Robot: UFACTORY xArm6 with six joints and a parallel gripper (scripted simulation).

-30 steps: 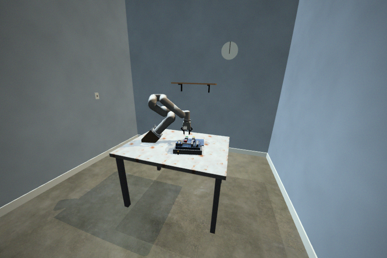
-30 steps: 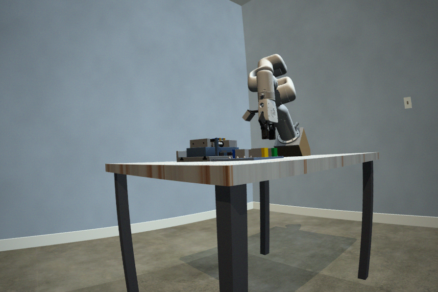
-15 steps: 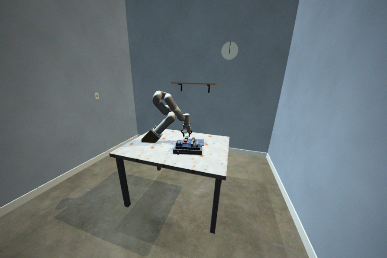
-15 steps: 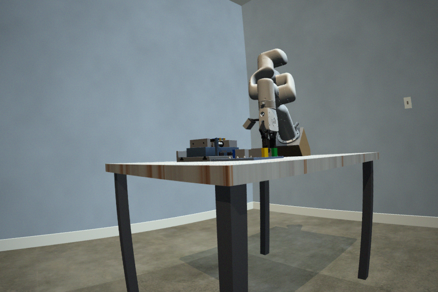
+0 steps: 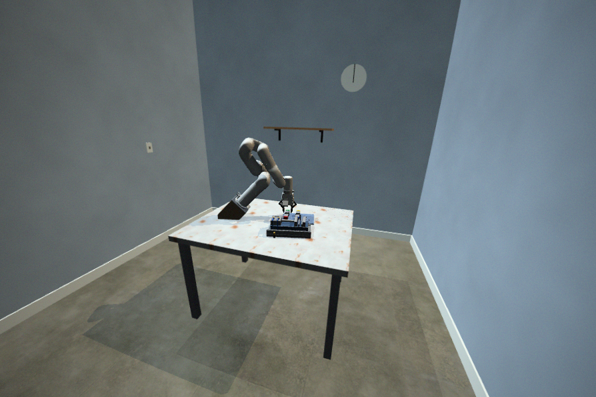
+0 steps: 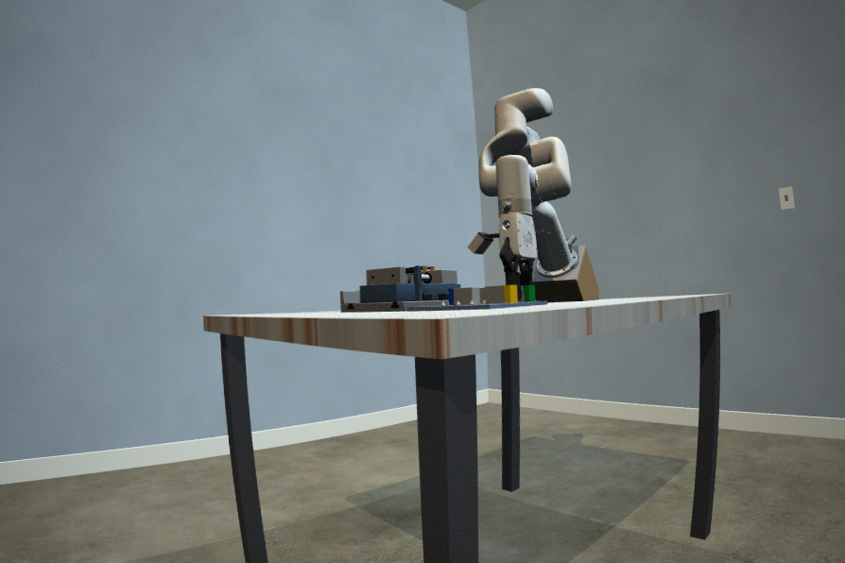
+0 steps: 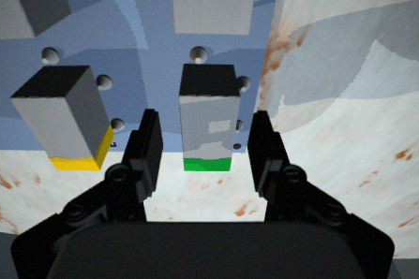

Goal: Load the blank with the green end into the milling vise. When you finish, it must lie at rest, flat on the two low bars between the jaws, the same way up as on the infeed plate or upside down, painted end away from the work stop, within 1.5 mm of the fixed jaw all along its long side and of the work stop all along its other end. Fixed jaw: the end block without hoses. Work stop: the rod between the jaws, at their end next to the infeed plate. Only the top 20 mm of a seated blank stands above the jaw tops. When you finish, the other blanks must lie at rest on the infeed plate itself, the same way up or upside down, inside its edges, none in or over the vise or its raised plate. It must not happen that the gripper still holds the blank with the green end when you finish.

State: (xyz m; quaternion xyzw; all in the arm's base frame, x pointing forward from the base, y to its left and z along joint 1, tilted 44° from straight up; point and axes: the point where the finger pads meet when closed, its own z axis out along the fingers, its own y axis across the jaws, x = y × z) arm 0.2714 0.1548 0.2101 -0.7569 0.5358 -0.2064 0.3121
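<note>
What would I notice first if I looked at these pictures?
Probably the black pincer, open, with one finger on each side of a grey blank with a green end lying on the blue infeed plate. Just left of it in the wrist view lies another blank with a yellow end. From farther off, the bent grey arm reaches down over a rust-spotted table.

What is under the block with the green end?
The green-ended block lies on the blue plate, with round pins beside it. The plate surface directly beneath it is covered. The open pincer hangs above, holding nothing.
</note>
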